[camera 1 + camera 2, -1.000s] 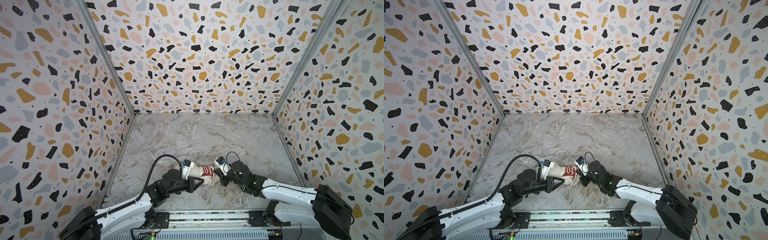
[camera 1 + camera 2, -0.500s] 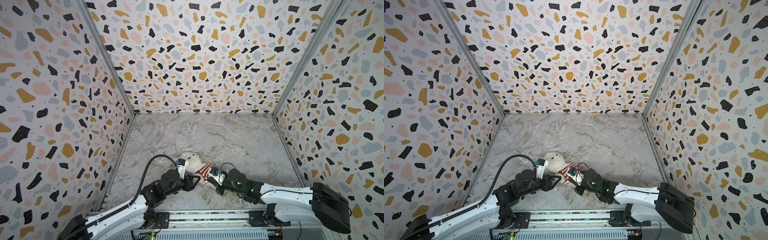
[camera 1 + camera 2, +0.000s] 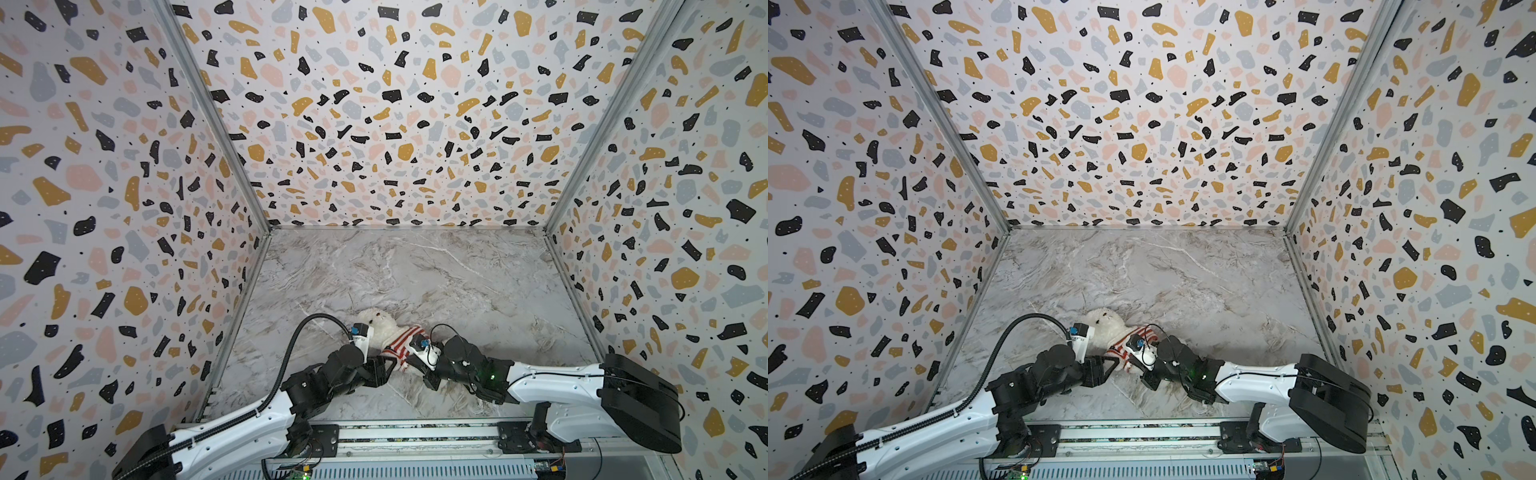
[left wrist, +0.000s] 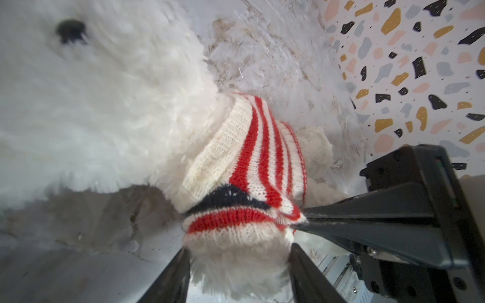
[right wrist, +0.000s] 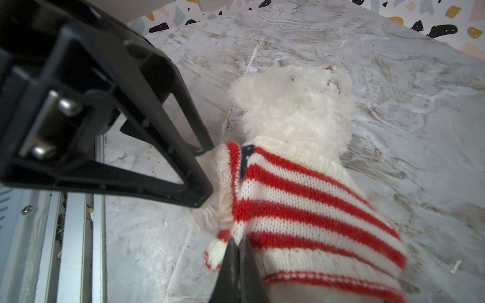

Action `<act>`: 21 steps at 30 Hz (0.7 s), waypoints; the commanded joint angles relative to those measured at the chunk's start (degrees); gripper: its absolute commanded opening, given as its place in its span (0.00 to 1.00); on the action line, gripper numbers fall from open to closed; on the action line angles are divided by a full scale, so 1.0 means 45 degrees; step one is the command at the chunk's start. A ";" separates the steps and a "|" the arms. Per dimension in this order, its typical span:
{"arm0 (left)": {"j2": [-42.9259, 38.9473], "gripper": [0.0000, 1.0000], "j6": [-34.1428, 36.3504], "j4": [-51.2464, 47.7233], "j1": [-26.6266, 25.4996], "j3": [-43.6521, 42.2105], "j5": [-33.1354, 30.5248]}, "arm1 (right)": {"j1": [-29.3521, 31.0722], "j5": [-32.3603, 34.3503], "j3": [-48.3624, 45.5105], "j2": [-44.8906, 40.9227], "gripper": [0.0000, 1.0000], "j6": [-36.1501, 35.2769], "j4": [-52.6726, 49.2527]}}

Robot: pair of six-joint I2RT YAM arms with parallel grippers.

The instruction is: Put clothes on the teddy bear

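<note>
White bear point(image 3: 380, 322) in striped sweater point(image 3: 402, 344) lies on the marble floor point(image 3: 415, 270), near the front edge, between both grippers.
The right gripper point(image 5: 237, 244) is pinched tight on the sweater's edge; the left gripper point(image 4: 237, 251) stands parted around a sleeved arm, not clamping it.

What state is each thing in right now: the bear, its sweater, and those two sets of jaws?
teddy bear: lying on the marble floor, wearing the sweater.
sweater: pulled over the bear's body, head out through the collar.
left jaws: open, either side of a sleeved paw.
right jaws: shut, pinching the sweater's edge.
</note>
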 commanded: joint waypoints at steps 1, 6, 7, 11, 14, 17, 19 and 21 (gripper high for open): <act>0.0290 0.61 -0.0228 0.0371 -0.0197 0.0214 -0.0445 | 0.0100 -0.0039 0.0379 0.0187 0.00 0.0148 0.0109; 0.0052 0.44 -0.0519 0.0523 -0.0233 -0.0209 -0.0526 | 0.0114 0.0238 0.0321 0.0171 0.00 0.0209 -0.0027; -0.0002 0.41 -0.0725 0.0518 -0.0219 -0.0269 -0.0519 | 0.0114 0.0293 0.0302 0.0154 0.00 0.0210 -0.0052; -0.0081 0.24 -0.0656 0.0135 -0.0225 -0.0378 -0.0627 | 0.0095 0.0705 0.0271 0.0148 0.00 0.0345 -0.0149; -0.0213 0.07 -0.0597 -0.0116 -0.0219 -0.0417 -0.0927 | 0.0103 0.1028 0.0253 0.0077 0.00 0.0468 -0.0339; -0.0424 0.00 -0.0576 -0.0449 -0.0191 -0.0466 -0.1534 | -0.0001 0.1486 0.0083 -0.0150 0.00 0.0667 -0.0548; -0.0567 0.00 -0.0539 -0.0730 -0.0139 -0.0439 -0.1968 | -0.0117 0.1615 -0.0063 -0.0391 0.00 0.0772 -0.0683; -0.0729 0.00 -0.0499 -0.0950 0.0010 -0.0436 -0.2207 | -0.0227 0.1834 -0.0122 -0.0561 0.00 0.0832 -0.1052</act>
